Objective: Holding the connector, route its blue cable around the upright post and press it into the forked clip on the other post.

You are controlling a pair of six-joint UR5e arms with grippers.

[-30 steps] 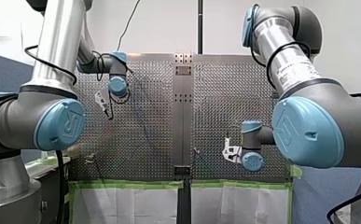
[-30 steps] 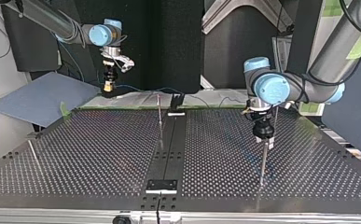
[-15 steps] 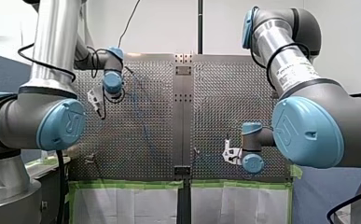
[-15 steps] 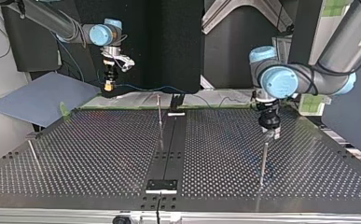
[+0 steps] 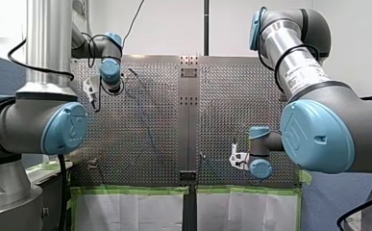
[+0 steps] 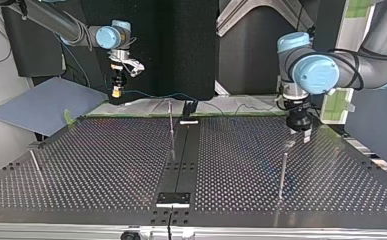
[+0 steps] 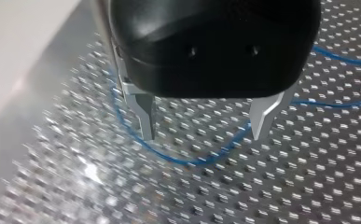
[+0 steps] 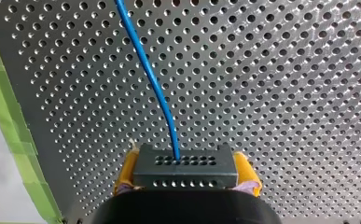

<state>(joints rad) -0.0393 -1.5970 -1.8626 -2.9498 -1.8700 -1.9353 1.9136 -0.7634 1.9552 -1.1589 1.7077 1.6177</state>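
In the right wrist view a black connector (image 8: 185, 165) sits between yellow pads, with my right gripper (image 8: 186, 179) shut on it. Its blue cable (image 8: 150, 79) runs ahead over the perforated plate. The top view shows that gripper (image 6: 116, 93) raised at the back left, and the cable (image 6: 151, 94) trails toward the middle. My left gripper (image 7: 204, 126) is open and empty; a cable loop (image 7: 187, 161) lies on the plate below its metal fingers (image 7: 143, 116). In the top view it (image 6: 301, 135) hangs behind and to the right of an upright post (image 6: 282, 170).
A thin post (image 6: 171, 120) stands near the plate's back middle and a leaning rod (image 6: 35, 165) at the top view's left. A dark centre strip (image 6: 181, 165) splits the perforated table. Green tape (image 5: 183, 190) lines its near edge in the front view.
My left arm has risen off the post and swung toward the top view's right and back; in the front view it moved up and left. My right arm has stayed still.
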